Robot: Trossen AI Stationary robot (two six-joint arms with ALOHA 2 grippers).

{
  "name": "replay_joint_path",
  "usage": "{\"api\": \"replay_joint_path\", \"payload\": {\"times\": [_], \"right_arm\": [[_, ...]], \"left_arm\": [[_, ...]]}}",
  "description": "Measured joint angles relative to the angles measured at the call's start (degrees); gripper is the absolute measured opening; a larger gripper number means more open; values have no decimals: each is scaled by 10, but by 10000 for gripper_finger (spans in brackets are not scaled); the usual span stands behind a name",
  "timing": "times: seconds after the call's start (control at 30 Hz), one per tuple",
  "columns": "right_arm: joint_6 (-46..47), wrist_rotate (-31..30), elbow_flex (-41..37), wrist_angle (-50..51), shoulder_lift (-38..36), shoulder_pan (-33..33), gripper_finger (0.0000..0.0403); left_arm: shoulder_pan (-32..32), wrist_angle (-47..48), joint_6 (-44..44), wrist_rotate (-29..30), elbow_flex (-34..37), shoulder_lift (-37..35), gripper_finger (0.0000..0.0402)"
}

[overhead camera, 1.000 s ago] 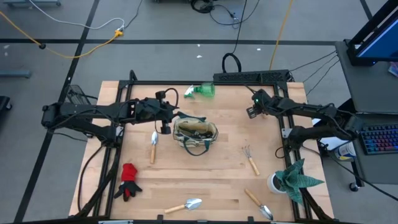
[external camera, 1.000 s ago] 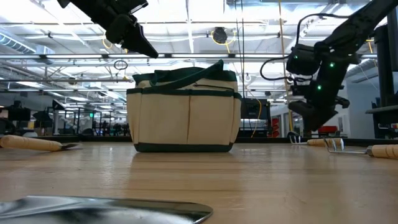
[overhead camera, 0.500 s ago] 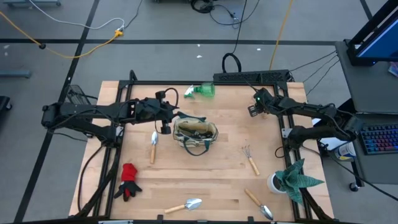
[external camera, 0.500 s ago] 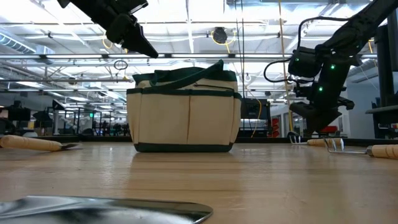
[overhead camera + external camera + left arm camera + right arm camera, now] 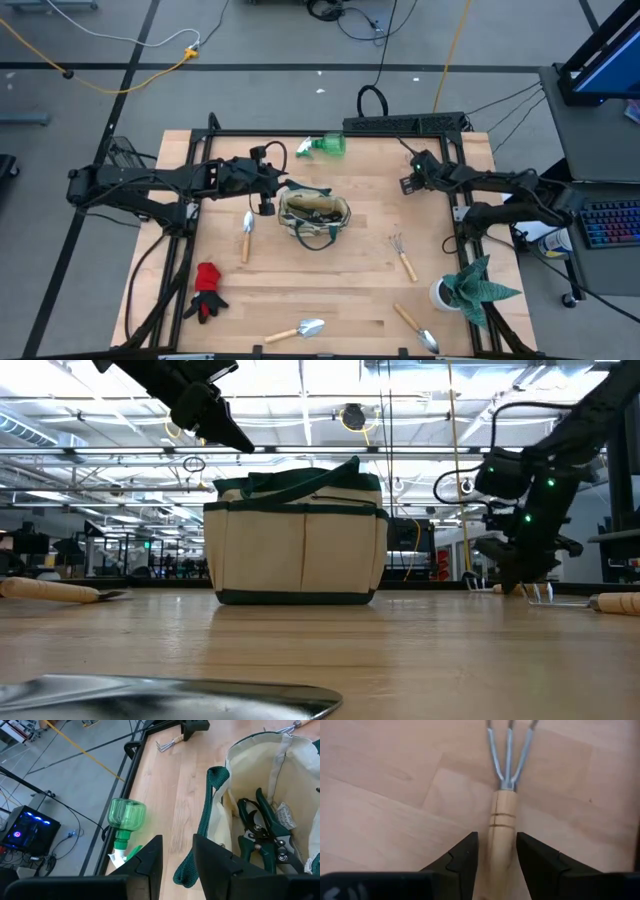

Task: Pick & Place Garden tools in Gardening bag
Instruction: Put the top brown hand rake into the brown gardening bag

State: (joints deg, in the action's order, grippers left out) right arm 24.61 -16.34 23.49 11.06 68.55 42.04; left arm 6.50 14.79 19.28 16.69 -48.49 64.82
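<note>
Garden tools lie scattered around the gardening bag (image 5: 314,217), which stands at the middle of the wooden surface (image 5: 350,290). From the bag in the high view:

- The red glove (image 5: 207,285) lies at about 8 o'clock, well apart.
- A trowel (image 5: 247,235) lies just beside the bag at 9 o'clock.
- A second trowel (image 5: 298,330) lies at 6 o'clock near the front edge.
- The green spray bottle (image 5: 325,147) lies on its side at 12 o'clock.
- The black pruning shears (image 5: 265,832) rest inside the bag.
- A fork-rake (image 5: 402,257) lies at 4 o'clock.
- A third trowel (image 5: 415,328) lies at 5 o'clock.
- The spiky potted plant (image 5: 470,285) stands past the third trowel, at the surface's right edge.

The left end effector (image 5: 177,840) hangs over the bag's 10 o'clock rim, above a dark loop handle (image 5: 210,820). Its fingers are spread and hold nothing.

The right end effector (image 5: 497,837) sits low at the bag's 2 o'clock. Its fingers are parted and empty. They point at a second fork-rake, whose wooden handle shows in the gap between them. In the high view the gripper mostly hides it.

A black metal frame (image 5: 405,124) edges the surface. Cables (image 5: 120,80) trail over the grey floor, and a keyboard (image 5: 610,222) sits at far right. The low view shows an open hall with ceiling lights behind.
</note>
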Motion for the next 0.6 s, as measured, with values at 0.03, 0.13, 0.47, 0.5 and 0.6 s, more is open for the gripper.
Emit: {"api": "replay_joint_path", "payload": {"times": [0.03,0.13,0.47,0.5,0.6], "right_arm": [[-6,-1,-10,-19,-1,0,130],[-45,-3,-32,-72,-2,0,130],[-39,0,-36,-85,0,0,130],[-39,-1,-36,-85,0,0,129],[-41,0,-36,-84,0,0,118]], "left_arm": [[0,0,0,0,0,0,113],[0,0,0,0,0,0,113],[0,0,0,0,0,0,113],[0,0,0,0,0,0,113],[0,0,-2,0,0,0,113]]}}
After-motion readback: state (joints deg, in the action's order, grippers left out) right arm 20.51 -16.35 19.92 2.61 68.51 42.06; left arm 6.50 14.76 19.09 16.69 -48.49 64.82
